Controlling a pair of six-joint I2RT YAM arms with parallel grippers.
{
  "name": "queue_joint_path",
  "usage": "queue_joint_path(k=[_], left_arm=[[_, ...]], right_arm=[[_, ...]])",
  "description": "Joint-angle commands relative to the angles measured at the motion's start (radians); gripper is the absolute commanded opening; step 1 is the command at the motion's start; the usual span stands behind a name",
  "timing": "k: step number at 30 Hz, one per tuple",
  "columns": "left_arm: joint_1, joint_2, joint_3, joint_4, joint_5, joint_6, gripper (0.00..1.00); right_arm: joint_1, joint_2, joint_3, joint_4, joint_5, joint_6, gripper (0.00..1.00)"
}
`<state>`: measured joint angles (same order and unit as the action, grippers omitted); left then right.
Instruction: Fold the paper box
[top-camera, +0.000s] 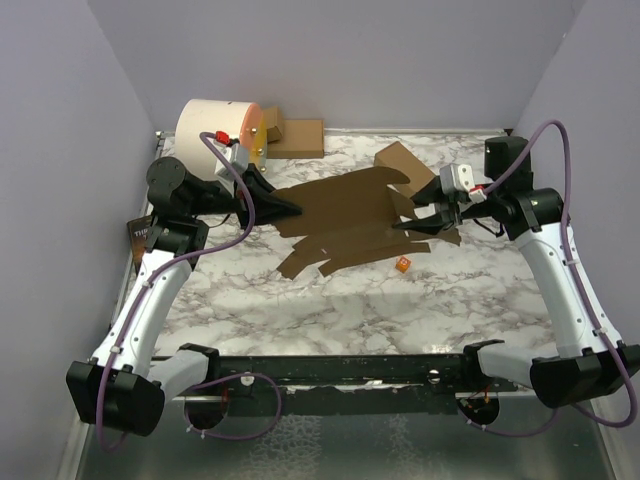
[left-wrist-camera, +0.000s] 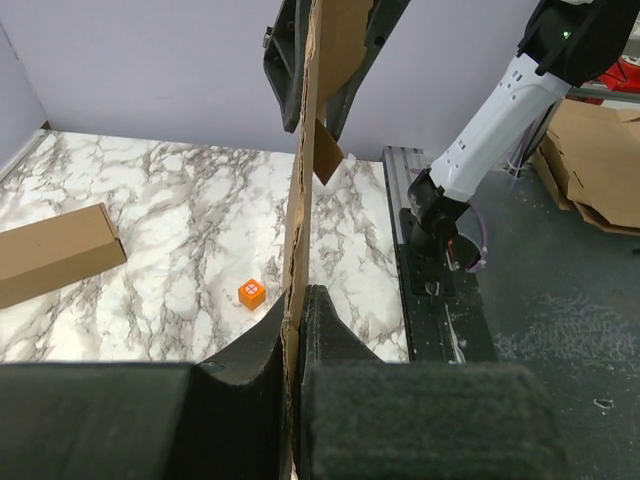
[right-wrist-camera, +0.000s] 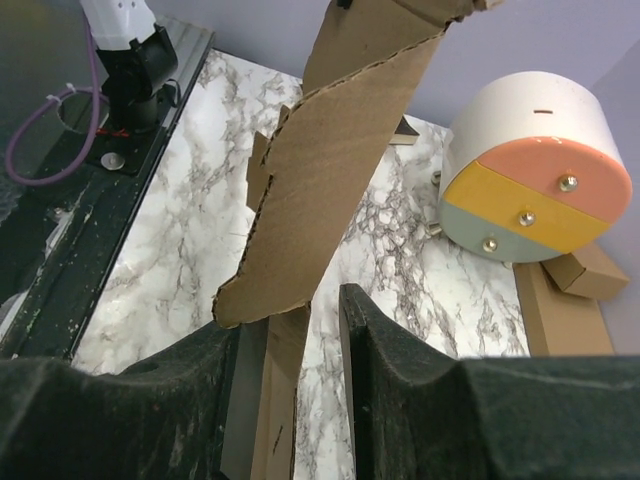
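The paper box (top-camera: 340, 215) is a wide flat sheet of brown cardboard with many flaps, stretched between my two grippers above the marble table (top-camera: 330, 310). My left gripper (top-camera: 295, 208) is shut on its left edge. In the left wrist view the sheet (left-wrist-camera: 303, 180) runs edge-on between the pressed fingers of that gripper (left-wrist-camera: 295, 310). My right gripper (top-camera: 400, 226) is at the sheet's right edge. In the right wrist view a flap (right-wrist-camera: 330, 170) lies against one finger of this gripper (right-wrist-camera: 322, 300), with a clear gap to the other finger, so the jaws stand open.
A small orange cube (top-camera: 403, 264) lies on the table under the sheet's near right corner. A white drum with an orange and yellow face (top-camera: 225, 130) stands at the back left, with cardboard pieces (top-camera: 295, 135) beside it. Another brown carton (top-camera: 405, 165) lies behind the sheet.
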<state>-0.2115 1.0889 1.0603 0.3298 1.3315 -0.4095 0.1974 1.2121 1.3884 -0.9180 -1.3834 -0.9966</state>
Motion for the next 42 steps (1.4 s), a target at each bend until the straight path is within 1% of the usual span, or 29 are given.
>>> queue_joint_path(k=[1, 5, 15, 19, 20, 23, 24, 31, 35, 36, 38, 39, 40, 42], left_arm=[[-0.005, -0.003, 0.039, 0.040, 0.020, -0.005, 0.00], [-0.004, -0.003, 0.041, 0.043, 0.022, -0.006, 0.00], [-0.002, -0.018, 0.040, 0.043, 0.020, -0.007, 0.00], [-0.002, -0.019, 0.037, 0.043, 0.015, -0.007, 0.00], [-0.002, -0.024, 0.036, 0.045, 0.006, -0.006, 0.00], [-0.003, -0.029, 0.032, 0.048, -0.002, -0.005, 0.00], [-0.002, -0.030, 0.028, 0.048, -0.005, -0.005, 0.00], [-0.003, -0.041, 0.002, 0.050, -0.029, 0.003, 0.00], [-0.002, -0.045, -0.006, 0.054, -0.042, 0.003, 0.00], [-0.002, -0.045, -0.009, 0.054, -0.043, 0.004, 0.00], [-0.002, -0.049, -0.013, 0.047, -0.047, 0.009, 0.00], [-0.002, -0.052, -0.015, 0.032, -0.050, 0.020, 0.00], [0.000, -0.055, -0.018, 0.011, -0.054, 0.036, 0.00], [0.002, -0.069, -0.026, -0.033, -0.072, 0.069, 0.00]], right_arm=[[0.007, -0.026, -0.022, 0.037, -0.002, 0.067, 0.36], [0.007, -0.026, -0.036, 0.046, 0.027, 0.120, 0.37], [0.005, -0.013, -0.031, 0.038, 0.017, 0.133, 0.37], [0.005, -0.017, -0.037, 0.038, 0.006, 0.140, 0.25], [0.006, -0.020, -0.041, 0.041, 0.010, 0.145, 0.15], [0.005, -0.024, -0.039, 0.042, 0.005, 0.154, 0.03], [0.005, -0.023, -0.039, 0.043, 0.002, 0.162, 0.01], [0.000, -0.032, -0.052, 0.101, 0.017, 0.263, 0.01], [-0.006, -0.028, -0.055, 0.093, 0.009, 0.270, 0.01], [-0.008, -0.026, -0.054, 0.088, 0.010, 0.268, 0.07], [-0.025, -0.033, -0.049, 0.076, 0.016, 0.266, 0.37], [-0.044, -0.040, -0.047, 0.070, 0.013, 0.263, 0.49], [-0.068, -0.050, -0.048, 0.066, 0.006, 0.262, 0.57], [-0.140, -0.073, -0.049, 0.060, -0.022, 0.266, 0.69]])
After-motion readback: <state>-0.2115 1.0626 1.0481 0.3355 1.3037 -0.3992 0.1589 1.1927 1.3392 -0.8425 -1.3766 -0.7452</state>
